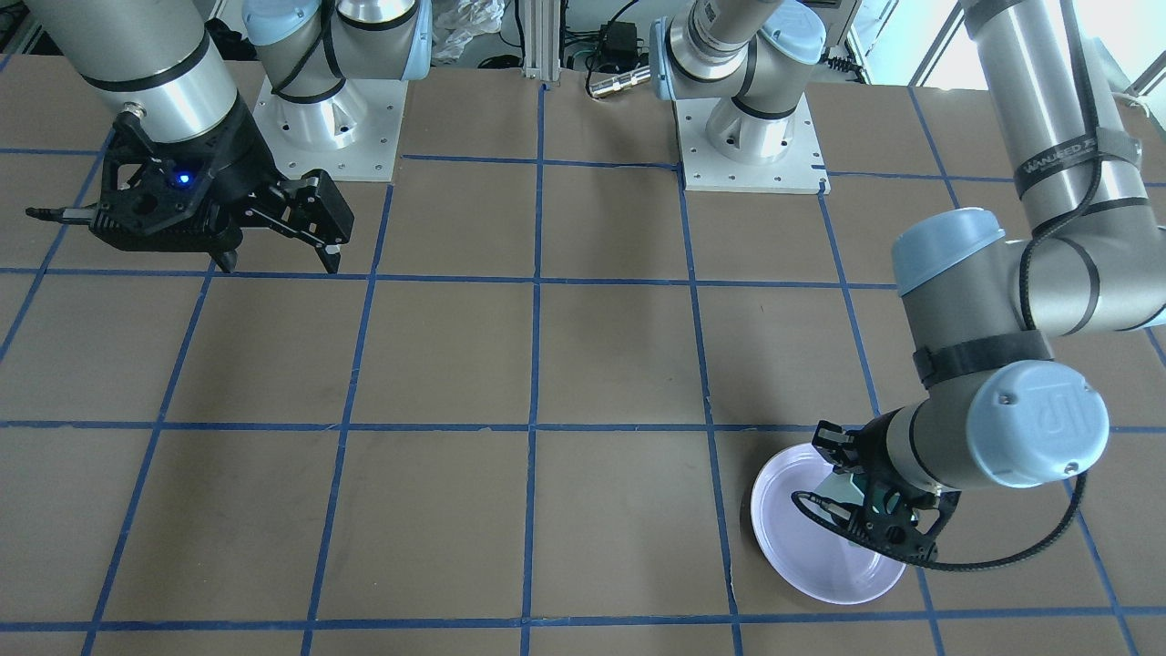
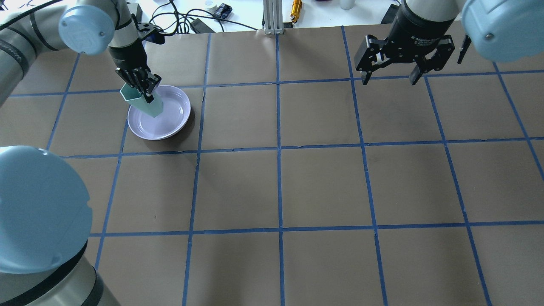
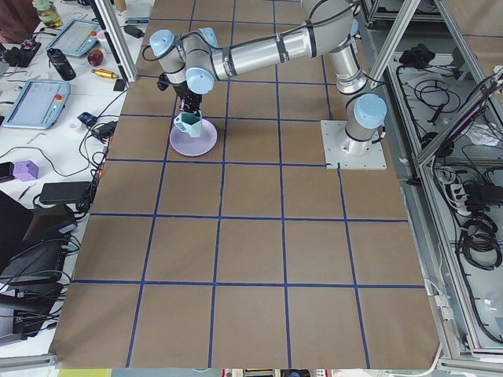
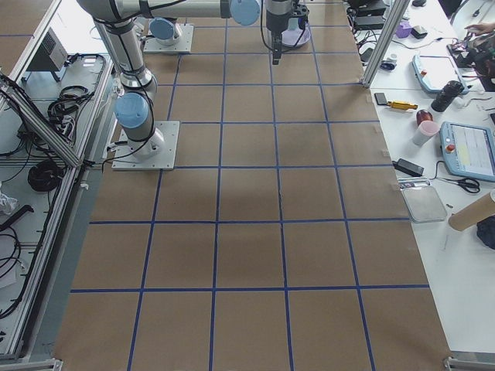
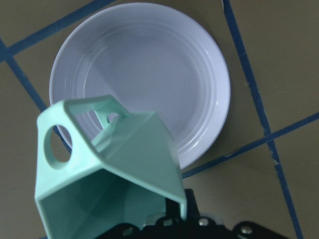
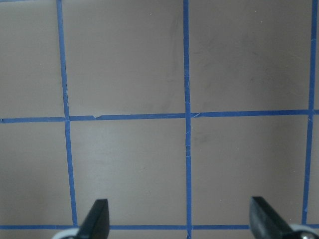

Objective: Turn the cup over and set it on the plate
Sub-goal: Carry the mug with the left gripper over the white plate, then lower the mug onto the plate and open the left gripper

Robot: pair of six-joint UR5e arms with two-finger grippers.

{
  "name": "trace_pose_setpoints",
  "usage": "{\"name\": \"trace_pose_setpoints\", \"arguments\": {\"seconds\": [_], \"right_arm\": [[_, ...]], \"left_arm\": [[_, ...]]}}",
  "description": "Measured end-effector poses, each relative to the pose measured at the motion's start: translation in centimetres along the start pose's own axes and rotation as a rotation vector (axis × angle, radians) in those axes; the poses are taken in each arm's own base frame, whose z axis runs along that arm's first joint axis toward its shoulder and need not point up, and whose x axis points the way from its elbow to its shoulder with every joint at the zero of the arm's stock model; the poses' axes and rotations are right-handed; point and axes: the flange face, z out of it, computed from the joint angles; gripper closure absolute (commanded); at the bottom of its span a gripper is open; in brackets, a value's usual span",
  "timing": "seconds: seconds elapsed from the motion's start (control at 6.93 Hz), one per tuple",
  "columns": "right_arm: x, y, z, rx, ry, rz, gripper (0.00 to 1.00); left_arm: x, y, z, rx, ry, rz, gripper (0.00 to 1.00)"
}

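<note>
My left gripper (image 2: 146, 94) is shut on the wall of the pale mint-green faceted cup (image 2: 143, 105) and holds it tilted just above the left part of the round lavender plate (image 2: 175, 108). In the left wrist view the cup (image 5: 112, 169) has its open mouth towards the camera and its angular handle at the upper left, with the plate (image 5: 164, 64) below it. From the front the left gripper (image 1: 865, 506) hangs over the plate (image 1: 802, 547) and hides most of the cup. My right gripper (image 2: 389, 78) is open and empty, well above the table on the far right.
The brown table (image 2: 280, 187) has a grid of blue tape lines. The two arm bases (image 1: 751, 137) are bolted at the robot's edge. Cables and small tools (image 2: 296, 6) lie beyond the far edge. The right wrist view shows the open fingers (image 6: 99, 216) over bare table.
</note>
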Motion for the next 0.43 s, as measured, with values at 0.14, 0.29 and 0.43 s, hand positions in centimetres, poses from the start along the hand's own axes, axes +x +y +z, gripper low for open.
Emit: {"name": "trace_pose_setpoints", "arguments": {"seconds": [0.14,0.29,0.43], "right_arm": [[0.0,0.0,0.0,0.000,-0.001,0.000,0.00],[0.0,0.0,0.0,0.000,-0.001,0.000,0.00],[0.0,0.0,0.0,0.000,-0.001,0.000,0.00]], "left_arm": [[0.5,-0.8,1.1,-0.008,-0.010,0.007,1.00],[0.6,-1.2,1.8,-0.012,-0.012,0.010,1.00],[0.5,-1.5,2.3,-0.016,-0.012,0.010,1.00]]}}
